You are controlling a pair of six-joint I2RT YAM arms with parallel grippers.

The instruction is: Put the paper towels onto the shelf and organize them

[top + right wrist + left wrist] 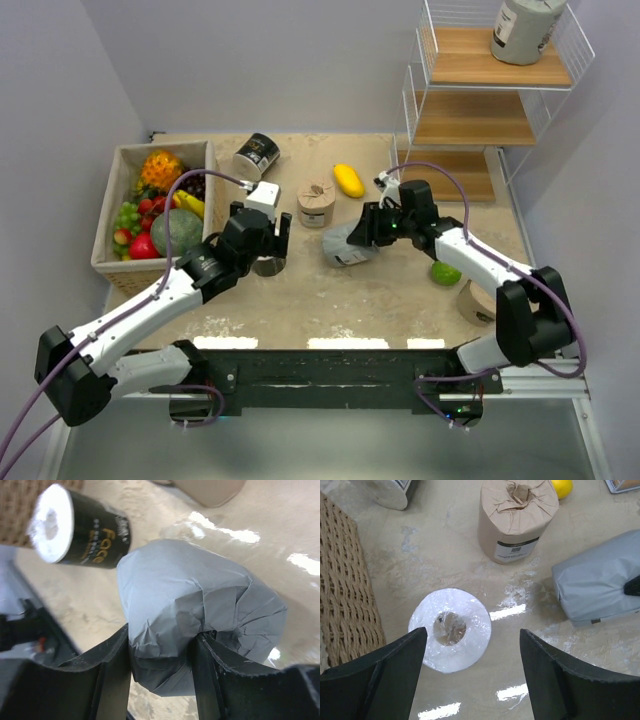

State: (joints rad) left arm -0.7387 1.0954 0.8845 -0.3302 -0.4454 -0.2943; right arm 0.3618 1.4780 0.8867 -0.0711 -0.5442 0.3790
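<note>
Paper towel in grey wrap [200, 610] sits tilted on its side near the centre of the surface [300, 300], pinched at its gathered end between the jaws of the right gripper [162, 632]. The left gripper [472, 635] hangs with jaws wide apart, above and short of a white-topped roll [450, 630] that stands upright just beside the basket [108, 210] of fruit at the left edge. Bare surface runs from these two rolls to the near edge. A tan roll [517, 520] stands upright toward the far edge, near the yellow fruit [348, 180]; its label carries a barcode and print too small to read. A black roll [100, 545] lies on its side near the far edge, lettered "Face" in gold. A second tan roll [478, 303] is at the right edge, partly hidden by the right arm, with a green fruit [445, 272] just beside it. The shelf [470, 62] stands at the far right corner; a second grey roll [525, 30] rests on its top board, label unreadable. The middle board shows bare wood.
</note>
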